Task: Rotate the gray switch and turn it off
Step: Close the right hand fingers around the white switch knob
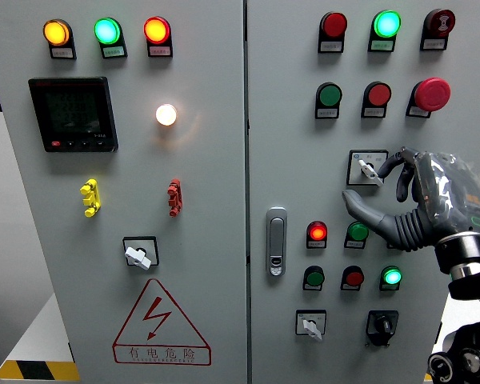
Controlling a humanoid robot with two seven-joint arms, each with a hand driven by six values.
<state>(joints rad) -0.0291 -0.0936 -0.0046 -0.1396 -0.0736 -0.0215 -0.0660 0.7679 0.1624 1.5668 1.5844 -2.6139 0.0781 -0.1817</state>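
Note:
A gray rotary switch (368, 170) sits on a white-and-black plate in the middle of the right-hand cabinet door, its handle tilted down to the right. My right hand (371, 186) comes in from the right edge and hovers just right of and below this switch. Its curled fingertips (386, 165) are at the plate's right side, and the thumb (358, 202) sticks out to the left below the plate. The hand holds nothing. Whether a fingertip touches the handle cannot be told. The left arm does not show.
Two more gray switches sit lower: one on the left door (138, 255), one at the right door's bottom (310, 325), beside a black knob (382, 324). Lit lamps and push buttons (317, 233) surround the hand. A red mushroom button (432, 94) sticks out above it.

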